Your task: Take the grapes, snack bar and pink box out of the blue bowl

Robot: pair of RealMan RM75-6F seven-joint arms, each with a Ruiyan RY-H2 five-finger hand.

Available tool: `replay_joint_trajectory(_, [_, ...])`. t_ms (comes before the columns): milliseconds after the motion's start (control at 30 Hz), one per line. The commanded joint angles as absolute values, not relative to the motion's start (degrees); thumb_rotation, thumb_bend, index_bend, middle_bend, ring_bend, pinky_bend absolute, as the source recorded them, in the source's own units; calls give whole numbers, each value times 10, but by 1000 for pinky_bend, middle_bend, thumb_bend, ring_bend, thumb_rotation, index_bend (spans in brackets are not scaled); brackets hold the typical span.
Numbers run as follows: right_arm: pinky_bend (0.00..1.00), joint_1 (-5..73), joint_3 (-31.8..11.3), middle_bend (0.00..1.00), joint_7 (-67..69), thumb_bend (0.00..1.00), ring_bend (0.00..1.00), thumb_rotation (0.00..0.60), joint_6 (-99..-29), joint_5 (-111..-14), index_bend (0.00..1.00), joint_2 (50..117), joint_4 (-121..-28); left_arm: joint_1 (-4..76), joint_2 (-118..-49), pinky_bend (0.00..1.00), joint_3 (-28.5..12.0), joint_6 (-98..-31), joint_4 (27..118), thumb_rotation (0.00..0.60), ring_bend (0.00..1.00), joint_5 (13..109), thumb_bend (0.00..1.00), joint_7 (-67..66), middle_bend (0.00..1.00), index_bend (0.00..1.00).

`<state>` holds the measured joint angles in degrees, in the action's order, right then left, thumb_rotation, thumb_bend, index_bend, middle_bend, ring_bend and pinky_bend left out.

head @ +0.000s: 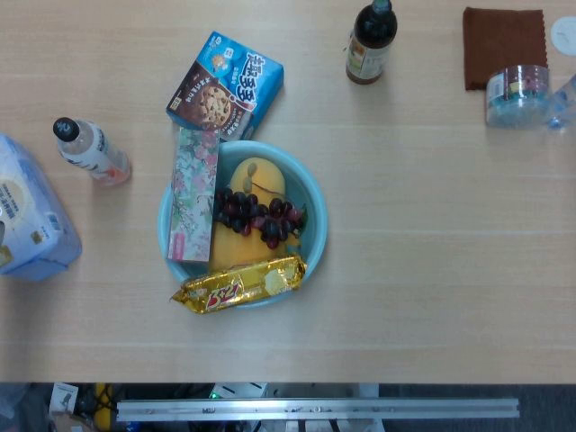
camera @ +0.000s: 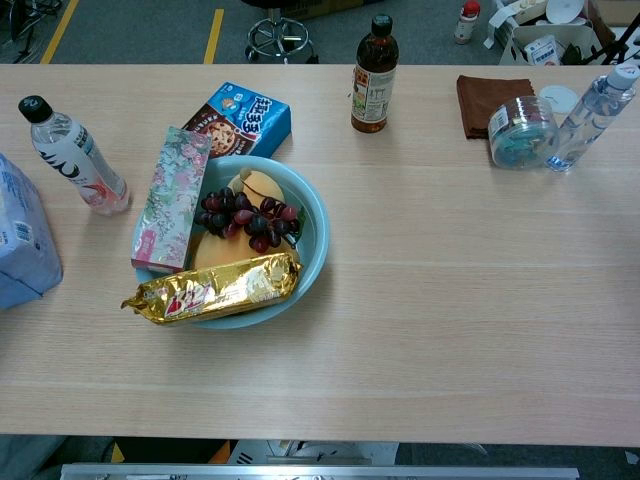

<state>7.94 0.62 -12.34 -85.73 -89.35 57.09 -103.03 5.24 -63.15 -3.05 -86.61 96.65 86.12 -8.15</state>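
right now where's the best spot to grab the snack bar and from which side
Take the snack bar by its outer end, which overhangs the blue bowl rim on the near left. It lies flat across the near rim, so a robot hand could likely come from the near left and pinch the wrapper there.

Even, bright overhead light — soft short shadows, mild glare on table (head: 432, 225), slight softness throughout.
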Motion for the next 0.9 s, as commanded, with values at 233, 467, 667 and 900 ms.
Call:
replay_joint_trajectory(233, [406,82,4,333,-123,217,235,600,-852,-916,227,570,-1036,50,-633,149,-29,-871,961,600,140,863,298,-74,191,149])
replay_joint_trajectory(467, [405,96,1,332,-125,217,236,600,-834,-944,227,564,-1049,45,-627,149,-30,-880,961,600,140,865,298,-70,191,148])
replay_joint_trajectory(667, [425,138,-10,333,-139,218,243,600,-777,-960,227,555,-1079,41,-624,149,-27,-885,964,600,140,869,298,-68,191,148])
replay_joint_trajectory(900, [436,206,-36,333,-167,218,246,600,-683,-943,227,573,-1110,30,-619,149,-23,-897,965,600,140,870,298,-64,191,148])
